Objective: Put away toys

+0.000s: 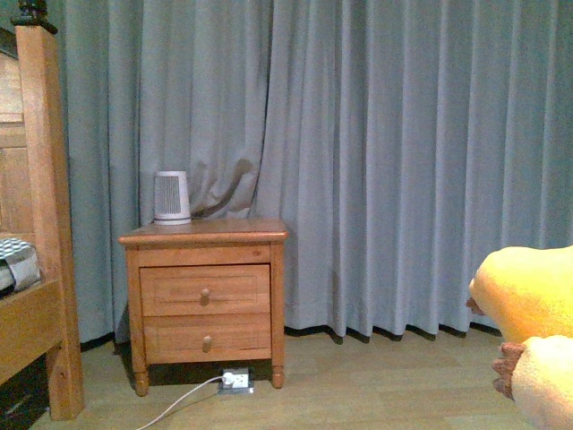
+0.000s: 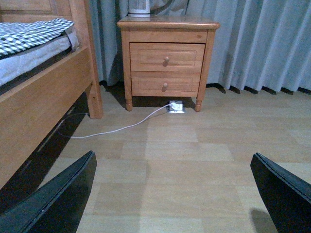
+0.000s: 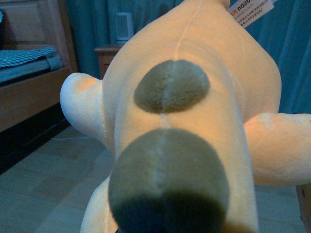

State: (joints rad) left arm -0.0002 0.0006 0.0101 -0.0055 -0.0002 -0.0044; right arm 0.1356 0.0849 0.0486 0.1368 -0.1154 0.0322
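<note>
The plush toy [image 1: 530, 300] hangs at our right, above the floor [image 1: 376, 385], well apart from the nightstand [image 1: 206, 296]. We judge it light, soft and squashy, best pinched deep in the body. Our left gripper [image 2: 172, 156] gapes empty. The right jaws are hidden, so we cannot tell.

- Left gripper [image 2: 172, 156]: jaws spread wide, nothing between them.
- Its two black fingers [image 2: 58, 199] show only in the left wrist view, one at each lower corner, tips well apart.
- Left wrist held low, tilted forward and somewhat down.
- Front view: neither arm shows.
- Right gripper: fingers hidden in every view. The plush toy [image 3: 184, 121] sits close against the right wrist camera and fills it, so the grip cannot be read.
</note>
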